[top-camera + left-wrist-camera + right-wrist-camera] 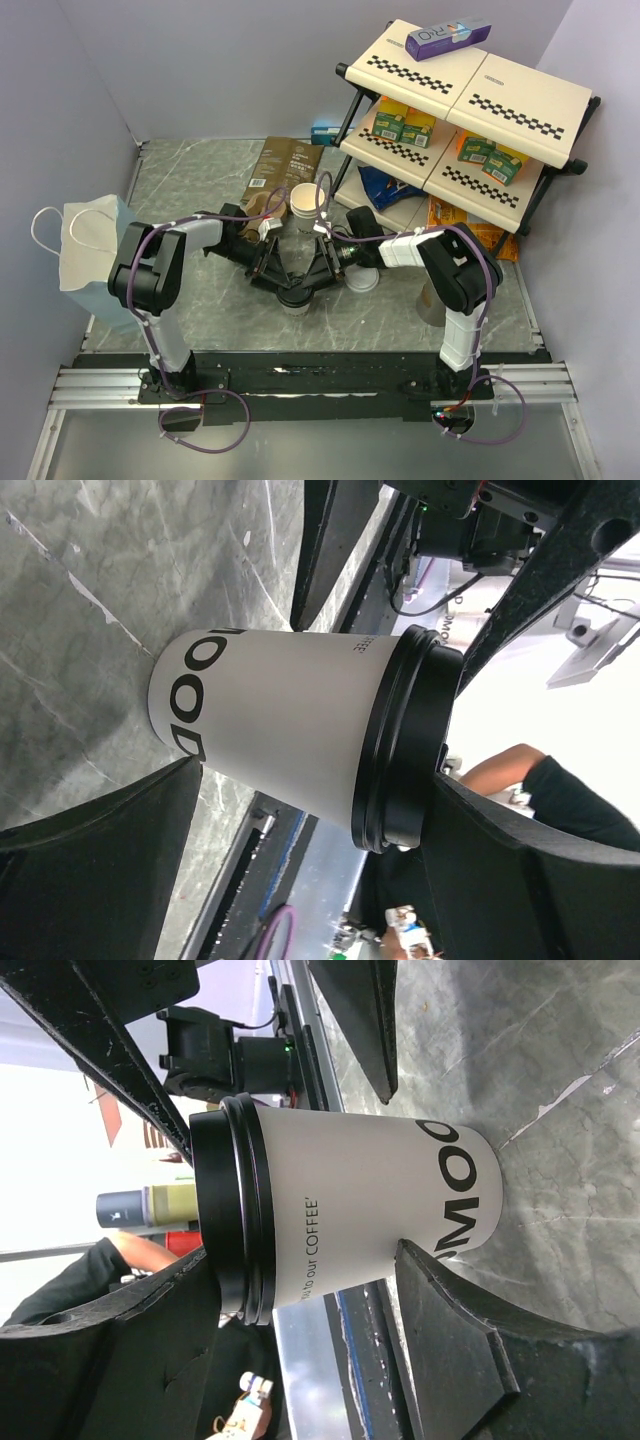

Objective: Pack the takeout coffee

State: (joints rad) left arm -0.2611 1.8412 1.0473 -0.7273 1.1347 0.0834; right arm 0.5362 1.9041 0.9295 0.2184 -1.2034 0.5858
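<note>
The lidded takeout coffee (297,297) stands upright just below the middle of the top view, not yet packed. The left gripper (278,280) and right gripper (316,280) bracket it, left jaws open, right clamped on it. Lifting and carrying to the white paper bag (85,250), well apart at left, remain.

Takeout coffee (296,298) on table (190,190) between left hand (282,287), right hand (313,285); second cup (305,203) behind; bag (85,250) left.

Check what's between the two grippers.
The takeout coffee, lid on, upright between left gripper and right gripper; top view shows it, both wrist views too.
</note>
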